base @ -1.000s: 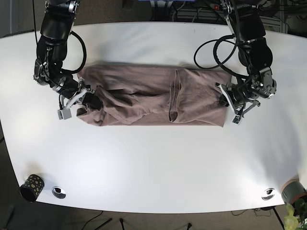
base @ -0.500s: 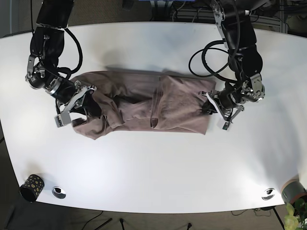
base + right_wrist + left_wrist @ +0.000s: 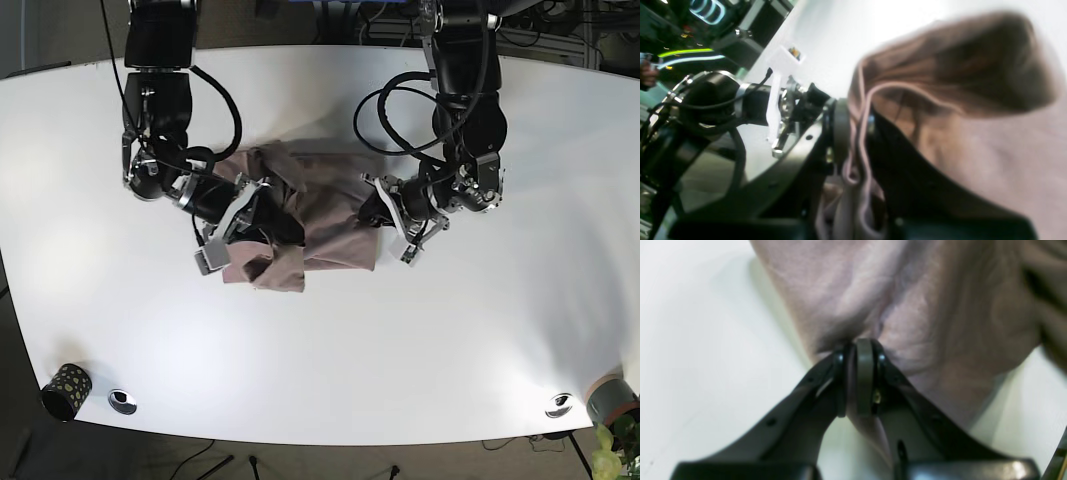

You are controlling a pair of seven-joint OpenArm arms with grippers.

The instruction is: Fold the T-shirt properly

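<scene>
Base view: each hand (left point(image 3: 385, 212), right point(image 3: 262, 205)) pinches the bunched T-shirt point(image 3: 320, 215).

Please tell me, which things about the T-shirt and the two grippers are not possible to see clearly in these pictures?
- Base view: the fingertips of the right gripper are hidden by bunched T-shirt cloth.
- Right wrist view: motion blur smears the T-shirt; which part is pinched is unclear.
- Left wrist view: the cloth runs off the top edge, so the fold shape is cut off.
- Collar and sleeves: not identifiable in any view.
</scene>
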